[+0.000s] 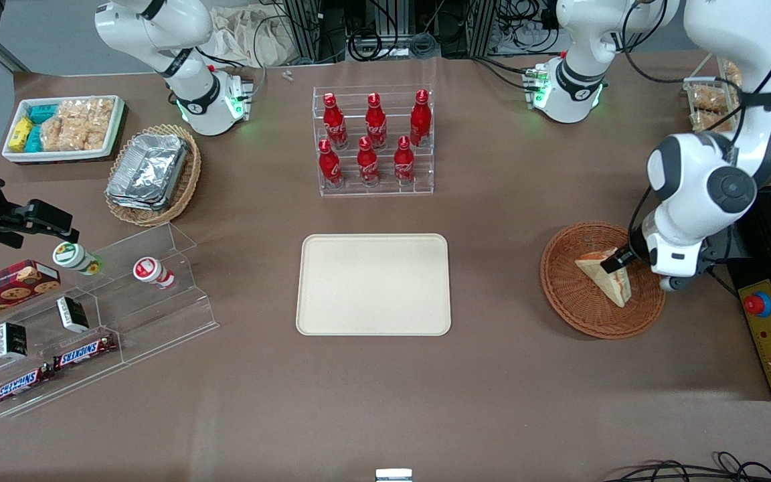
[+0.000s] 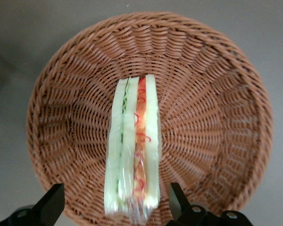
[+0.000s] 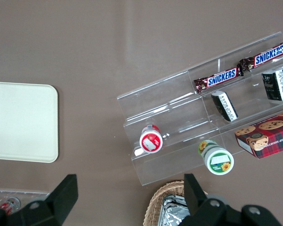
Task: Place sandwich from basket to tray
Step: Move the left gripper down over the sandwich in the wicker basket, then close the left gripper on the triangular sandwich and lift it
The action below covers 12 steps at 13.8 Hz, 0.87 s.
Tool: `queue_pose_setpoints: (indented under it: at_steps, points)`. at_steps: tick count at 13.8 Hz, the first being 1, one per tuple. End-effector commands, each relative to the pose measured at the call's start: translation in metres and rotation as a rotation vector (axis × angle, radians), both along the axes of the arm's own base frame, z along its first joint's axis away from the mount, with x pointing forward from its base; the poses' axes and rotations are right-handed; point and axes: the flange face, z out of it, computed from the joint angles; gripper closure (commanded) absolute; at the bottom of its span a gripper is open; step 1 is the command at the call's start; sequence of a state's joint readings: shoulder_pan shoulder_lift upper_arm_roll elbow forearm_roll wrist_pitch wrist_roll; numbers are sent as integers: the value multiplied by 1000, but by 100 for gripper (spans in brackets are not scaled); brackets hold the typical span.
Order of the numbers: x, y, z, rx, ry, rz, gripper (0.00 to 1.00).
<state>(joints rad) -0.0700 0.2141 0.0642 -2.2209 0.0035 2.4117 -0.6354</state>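
The sandwich (image 1: 605,276), a pale bread wedge with a red and green filling stripe, lies in the reddish-brown wicker basket (image 1: 563,298) toward the working arm's end of the table. My left gripper (image 1: 616,260) is above the basket at the sandwich's end farther from the front camera. In the left wrist view the sandwich (image 2: 134,136) runs between my open fingers (image 2: 53,203), with a gap on each side, and the basket (image 2: 217,108) surrounds it. The gripper (image 2: 114,203) holds nothing. The cream-beige tray (image 1: 372,284) lies bare at the table's middle and also shows in the right wrist view (image 3: 19,122).
A clear rack of red bottles (image 1: 373,142) stands farther from the front camera than the tray. A tan basket of foil containers (image 1: 151,173), a white snack bin (image 1: 64,127) and a clear snack shelf (image 1: 91,314) lie toward the parked arm's end. A control box (image 1: 770,335) sits beside the basket.
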Motion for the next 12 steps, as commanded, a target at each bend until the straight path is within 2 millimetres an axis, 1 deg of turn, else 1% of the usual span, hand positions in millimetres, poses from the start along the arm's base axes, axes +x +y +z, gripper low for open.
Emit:
queue_pose_setpoints:
  at_steps: [1,2,3,4,5,6,7,8,9,10,11,12]
  points:
    - [3,2,-25,9,-9,24,0]
    - [4,2,-34,10,-13,23,3]
    - [5,2,-43,10,-12,24,20]
    - [5,2,-51,11,-13,24,49]
    - [5,2,-55,12,-12,24,65]
    - [6,2,-54,11,-14,25,84]
    - [6,2,-51,10,-18,40,100]
    - [8,1,-46,9,-29,54,100]
    - [11,-1,-32,5,-52,71,100]
    - [12,-4,-14,1,-78,70,100]
    - [12,-10,9,-3,-95,50,100]
    - [9,-15,34,-4,-75,24,100]
